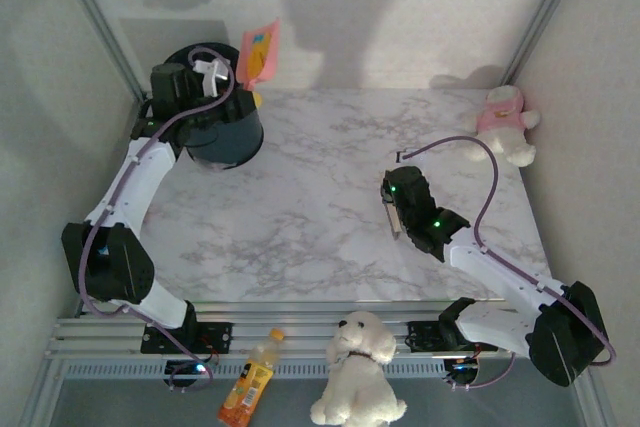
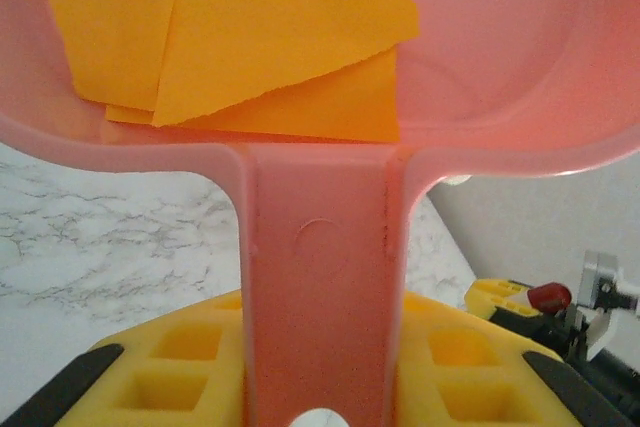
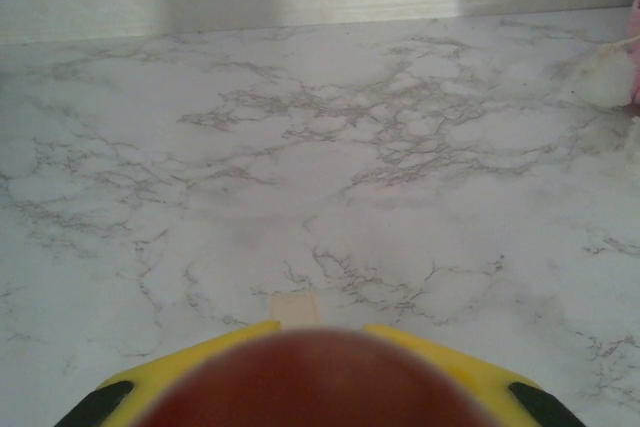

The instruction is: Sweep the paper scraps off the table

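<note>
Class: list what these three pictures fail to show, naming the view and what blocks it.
Left wrist: the orange paper scraps in the dustpan run off the top edge; count unknown.
Right wrist: the dark red object in the right gripper is blurred, too close to identify.
Top external: the inside of the black bin is hidden by the left gripper.

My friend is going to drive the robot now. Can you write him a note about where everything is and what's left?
Left gripper: shut on the handle of the pink dustpan, held up beside the black bin.
Right gripper: shut on a reddish tool, too blurred to name, well above the table.
Paper scraps: orange pieces lie in the dustpan.
Done: sweeping, it seems; I spot no scraps on the marble.
To do: probably tip the dustpan into the bin.
</note>
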Motion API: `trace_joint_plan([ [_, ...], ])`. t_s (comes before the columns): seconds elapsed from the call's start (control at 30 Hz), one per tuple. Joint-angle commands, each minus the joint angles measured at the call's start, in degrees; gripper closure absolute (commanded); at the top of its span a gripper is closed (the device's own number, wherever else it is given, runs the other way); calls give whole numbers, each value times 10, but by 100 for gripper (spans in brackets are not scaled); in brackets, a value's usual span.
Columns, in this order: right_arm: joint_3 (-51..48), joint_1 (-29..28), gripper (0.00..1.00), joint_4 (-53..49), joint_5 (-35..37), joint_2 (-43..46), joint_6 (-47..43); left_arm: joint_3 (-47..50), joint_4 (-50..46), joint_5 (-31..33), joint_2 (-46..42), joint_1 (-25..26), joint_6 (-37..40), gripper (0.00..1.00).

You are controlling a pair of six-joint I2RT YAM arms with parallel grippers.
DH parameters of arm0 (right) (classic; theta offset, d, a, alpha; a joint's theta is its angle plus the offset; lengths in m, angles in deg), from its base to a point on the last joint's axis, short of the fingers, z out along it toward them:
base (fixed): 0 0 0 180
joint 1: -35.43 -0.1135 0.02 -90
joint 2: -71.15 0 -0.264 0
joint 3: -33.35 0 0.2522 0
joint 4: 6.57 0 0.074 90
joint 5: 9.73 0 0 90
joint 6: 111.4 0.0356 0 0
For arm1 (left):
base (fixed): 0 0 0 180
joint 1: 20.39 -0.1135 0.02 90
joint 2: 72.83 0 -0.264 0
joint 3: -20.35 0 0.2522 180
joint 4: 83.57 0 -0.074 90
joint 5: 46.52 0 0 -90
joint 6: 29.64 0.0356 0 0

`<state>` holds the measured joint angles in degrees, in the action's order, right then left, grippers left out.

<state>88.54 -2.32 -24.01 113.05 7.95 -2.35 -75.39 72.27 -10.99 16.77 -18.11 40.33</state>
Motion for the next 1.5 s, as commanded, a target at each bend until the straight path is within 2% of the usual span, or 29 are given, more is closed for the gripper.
trace_joint_plan([
  [0.0,0,-2,100,16,2,11,-2,3,46,-17,-23,-14,-55,100],
  [0.27,1,-2,100,15,3,8,-3,34,124,-35,-14,-51,-172,100],
  [1.17,8,-2,100,10,0,-7,1,29,196,-70,33,-77,-337,100],
  [1.47,8,-3,100,10,-2,-8,3,44,278,-74,45,-80,-428,100],
])
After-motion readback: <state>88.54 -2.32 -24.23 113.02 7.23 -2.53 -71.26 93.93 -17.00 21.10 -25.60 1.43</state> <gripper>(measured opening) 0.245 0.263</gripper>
